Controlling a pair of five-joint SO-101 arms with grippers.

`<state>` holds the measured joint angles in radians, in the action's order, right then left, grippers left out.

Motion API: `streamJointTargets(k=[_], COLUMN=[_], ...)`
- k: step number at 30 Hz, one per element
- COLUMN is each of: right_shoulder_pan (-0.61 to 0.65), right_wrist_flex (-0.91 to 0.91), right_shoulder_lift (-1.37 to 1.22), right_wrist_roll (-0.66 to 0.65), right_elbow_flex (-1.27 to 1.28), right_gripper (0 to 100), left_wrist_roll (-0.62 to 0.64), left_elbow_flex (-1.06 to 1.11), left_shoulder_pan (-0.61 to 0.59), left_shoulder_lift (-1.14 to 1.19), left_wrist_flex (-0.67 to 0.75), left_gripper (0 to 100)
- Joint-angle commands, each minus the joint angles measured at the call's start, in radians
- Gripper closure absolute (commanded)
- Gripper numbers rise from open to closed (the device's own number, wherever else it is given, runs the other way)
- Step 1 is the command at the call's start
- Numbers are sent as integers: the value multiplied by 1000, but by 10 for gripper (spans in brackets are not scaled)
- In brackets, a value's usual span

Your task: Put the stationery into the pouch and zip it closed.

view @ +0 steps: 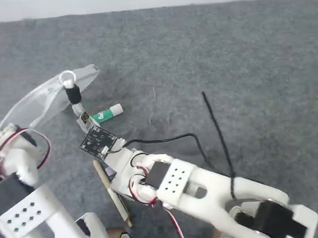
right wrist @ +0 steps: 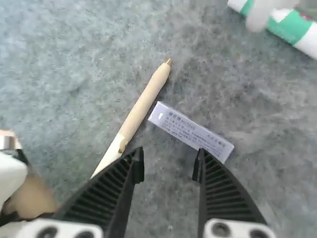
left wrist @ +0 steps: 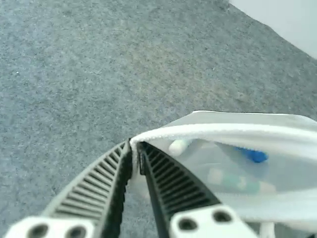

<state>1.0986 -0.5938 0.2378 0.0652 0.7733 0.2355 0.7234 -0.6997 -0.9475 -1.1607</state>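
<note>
3 items lie loose: slim beige pen (right wrist: 141, 106), flat white box (right wrist: 190, 131), green-white glue stick (view: 107, 112). Right gripper (right wrist: 167, 161) gapes over the box, which is probably light and stiff; grip its long edges. Left gripper (left wrist: 134, 145) pinches the rim of the floppy clear pouch (left wrist: 277, 163).

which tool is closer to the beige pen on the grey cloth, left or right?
Right. The right tool hangs open right by the beige pen, one finger beside its barrel. The left tool is off at the clear plastic pouch, clamped on its rim.
</note>
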Motion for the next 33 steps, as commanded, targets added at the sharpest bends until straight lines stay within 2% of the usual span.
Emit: streamJointTargets(k=[1, 10, 18, 23, 30, 33], right_shoulder_pan=[8, 38, 96, 97, 97, 93], right_wrist_flex=[68, 114, 113, 104, 104, 88], right_shoulder_lift=[-22, -56, -70, -211, -366, -392], right_wrist_roll=[12, 18, 124, 187, 186, 183], right_elbow_flex=[-71, -71, -92, -187, -273, -290], right_gripper=[847, 847, 847, 847, 848, 903], left_wrist_roll=[11, 11, 11, 11, 9, 9], left_elbow_flex=[-41, -35, -36, -36, -35, -35], left_shoulder_pan=[-14, -14, -17, -17, -17, -17], left_shoulder_lift=[0, 0, 0, 0, 0, 0], left_wrist_flex=[18, 38, 38, 38, 38, 38], left_gripper=[987, 987, 987, 987, 987, 987])
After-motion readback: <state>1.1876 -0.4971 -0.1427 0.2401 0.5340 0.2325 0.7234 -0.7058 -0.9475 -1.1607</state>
